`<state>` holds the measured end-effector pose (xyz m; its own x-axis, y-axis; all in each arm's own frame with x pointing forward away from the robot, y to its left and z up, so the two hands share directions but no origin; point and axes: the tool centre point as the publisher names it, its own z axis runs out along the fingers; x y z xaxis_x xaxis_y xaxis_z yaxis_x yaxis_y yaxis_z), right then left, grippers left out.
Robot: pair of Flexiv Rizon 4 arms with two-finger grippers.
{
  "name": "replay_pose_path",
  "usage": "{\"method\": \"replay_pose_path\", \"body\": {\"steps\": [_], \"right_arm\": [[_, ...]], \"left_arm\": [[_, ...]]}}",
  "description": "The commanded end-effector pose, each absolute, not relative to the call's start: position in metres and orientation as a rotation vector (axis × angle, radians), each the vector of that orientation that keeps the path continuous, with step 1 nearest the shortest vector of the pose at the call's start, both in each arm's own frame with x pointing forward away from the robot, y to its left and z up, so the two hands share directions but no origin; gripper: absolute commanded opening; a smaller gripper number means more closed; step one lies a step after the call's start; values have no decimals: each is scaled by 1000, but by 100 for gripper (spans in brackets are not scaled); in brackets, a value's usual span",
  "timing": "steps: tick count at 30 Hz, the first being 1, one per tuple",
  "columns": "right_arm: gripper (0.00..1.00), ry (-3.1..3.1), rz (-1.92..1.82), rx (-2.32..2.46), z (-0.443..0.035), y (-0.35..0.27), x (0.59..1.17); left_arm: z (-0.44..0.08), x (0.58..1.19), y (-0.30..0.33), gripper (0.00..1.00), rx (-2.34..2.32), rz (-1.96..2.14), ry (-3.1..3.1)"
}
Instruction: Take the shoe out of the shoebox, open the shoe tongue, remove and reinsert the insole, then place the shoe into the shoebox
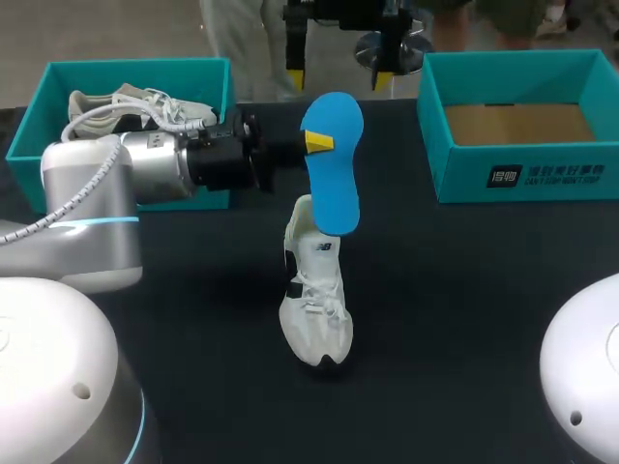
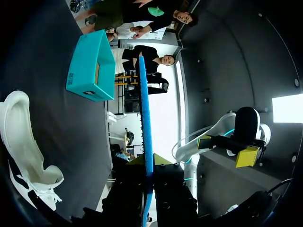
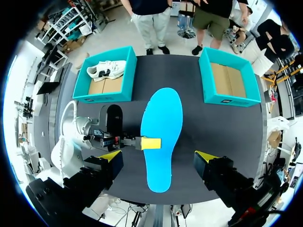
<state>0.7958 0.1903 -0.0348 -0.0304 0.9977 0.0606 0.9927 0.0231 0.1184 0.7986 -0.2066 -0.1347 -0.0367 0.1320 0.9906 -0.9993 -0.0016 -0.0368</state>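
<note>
Head view: left gripper is clamping blue insole at centre frame, raised clear above white shoe at lower centre, probably ready for reinsertion.
Left wrist view: insole is showing edge-on, pinched between its fingers.
Right wrist view: right gripper is hanging spread wide and empty over the insole.

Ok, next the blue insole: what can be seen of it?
The blue insole is a thin, flat, foot-shaped sheet, foam-like, plain, out of the white shoe. The left gripper pinches it at one long edge, holding it in the air over that shoe, which lies on the table. Nothing else visibly touches it; the right gripper hangs open above.
</note>
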Motion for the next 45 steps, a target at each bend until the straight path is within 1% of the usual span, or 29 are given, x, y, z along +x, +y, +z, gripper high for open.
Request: {"method": "replay_pose_path", "body": {"steps": [1,31,38,45], "right_arm": [[100,2196,147,2146,-34,194,797],[100,2194,156,2143,-32,194,796],[100,2266,496,2204,-34,178,792],[100,2274,675,2240,-38,158,791]], "left_arm": [[-134,798,-207,0,1095,1293,-1140],[-136,798,-201,0,1101,1290,-1138],[-136,799,-200,0,1100,1296,-1132],[-136,800,-201,0,1100,1299,-1128]]}}
